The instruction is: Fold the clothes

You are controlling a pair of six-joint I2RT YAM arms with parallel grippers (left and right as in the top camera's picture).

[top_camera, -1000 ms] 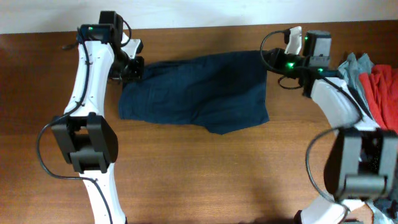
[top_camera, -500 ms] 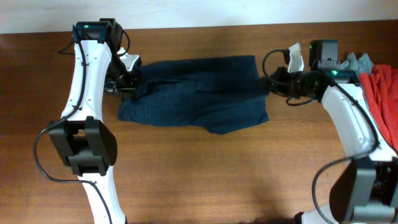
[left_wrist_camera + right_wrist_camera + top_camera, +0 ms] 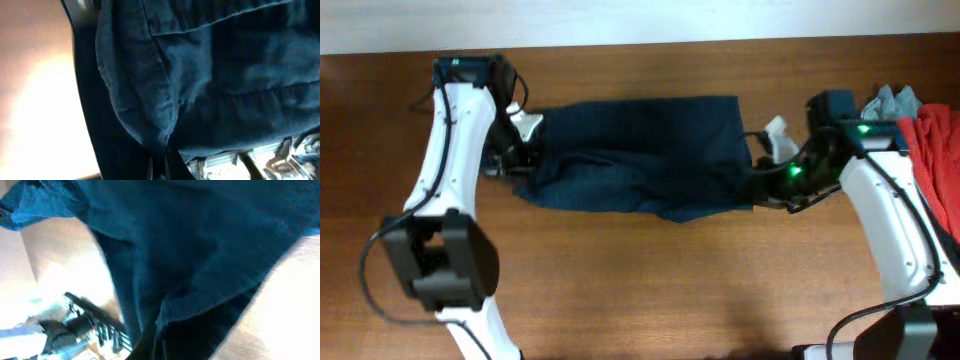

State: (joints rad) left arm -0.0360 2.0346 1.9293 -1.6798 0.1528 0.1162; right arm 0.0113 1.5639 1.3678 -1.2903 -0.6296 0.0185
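Surface: brown wooden table (image 3: 640, 290), bounded at the far edge by a strip of white wall (image 3: 620, 20).
Garment location: navy shorts (image 3: 640, 155) are spread across the far middle of the table, between the two arms. The left end is bunched and the near hem is uneven.
Other cloth: a red garment (image 3: 935, 135) and a pale grey-blue garment (image 3: 893, 100) are piled at the table's right edge, apart from the shorts.
Left gripper (image 3: 520, 160): clamped tight on the left edge of the shorts. In the left wrist view a fold of cloth is seen gathered down into the fingers.
Right gripper (image 3: 757, 186): closed fully on the right edge. In the right wrist view the fabric is seen drawn up to a pinch between the fingers.
Handling: the cloth is judged soft, limp and light, with some body from the stitched seams. Sag between the two holds is to be expected, and no breakage is to be feared.
Slip: a woven, matte surface is shown, so little slip is expected from a firm pinch. A thin single layer could be pulled free under tension.
Where to hold: the seamed edges and corners at opposite ends are favoured, since thicker cloth is offered there and the span can be kept taut.
Risk: layers may be dragged or creased if the two ends are not carried evenly.
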